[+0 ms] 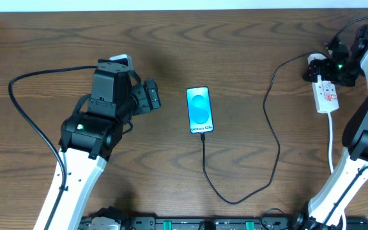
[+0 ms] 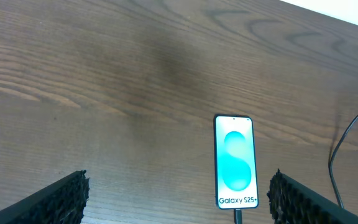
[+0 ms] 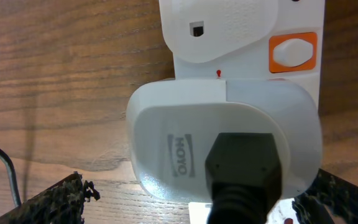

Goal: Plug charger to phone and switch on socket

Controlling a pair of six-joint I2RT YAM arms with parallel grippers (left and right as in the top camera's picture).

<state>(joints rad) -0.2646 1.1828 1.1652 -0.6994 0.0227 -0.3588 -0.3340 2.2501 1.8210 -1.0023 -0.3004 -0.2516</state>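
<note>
Phone (image 1: 199,110) flat on desk (image 1: 56,51), blue screen lit. Black charger cable (image 1: 275,137) meets its bottom edge. White adapter (image 3: 222,143) in socket (image 1: 326,94). Left fingers (image 2: 58,200) apart; right fingers (image 3: 55,202) apart.

You have one phone (image 1: 199,110), one charger (image 1: 275,140) cable, one white adapter (image 3: 222,143), one socket (image 1: 326,94) strip, one wooden table (image 1: 248,38), and two grippers: the left gripper (image 2: 179,202) and the right gripper (image 3: 194,202).
</note>
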